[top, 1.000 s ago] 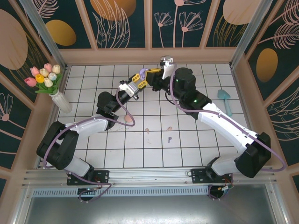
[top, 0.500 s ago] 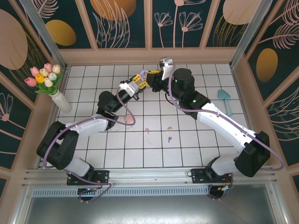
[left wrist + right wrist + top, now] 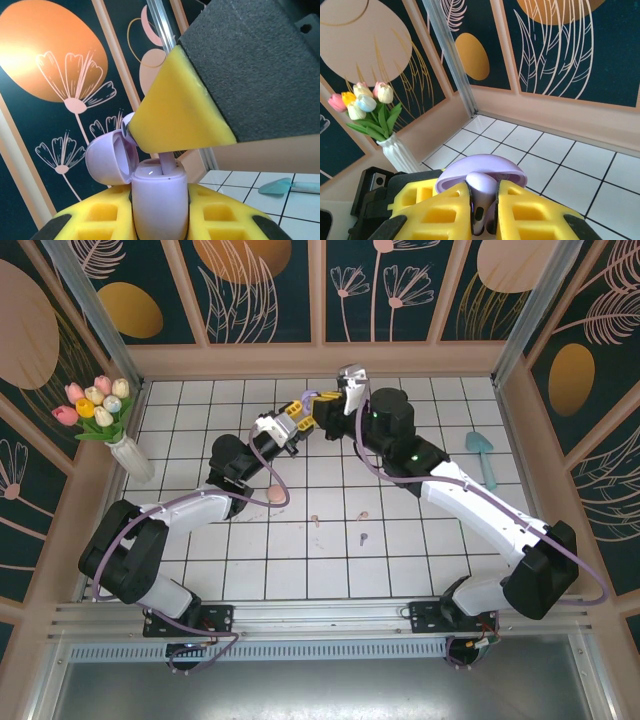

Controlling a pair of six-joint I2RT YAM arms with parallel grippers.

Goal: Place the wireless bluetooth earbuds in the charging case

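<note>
Upper centre of the top view, the lilac charging case is gripped upright by the left jaws, its lid swung open leftward. A purple earbud is pinched by the right jaws, stem pointed down into the case. Lower on the desk, two pink buds and a purple bud are scattered.

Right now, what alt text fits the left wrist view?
A purple case, lid open, sits clamped in the left gripper's yellow fingers, while the right gripper holds a purple bud with its stem in the case. Behind are dark floral wall panels, and a teal tool lies on white tiles at lower right.
</note>
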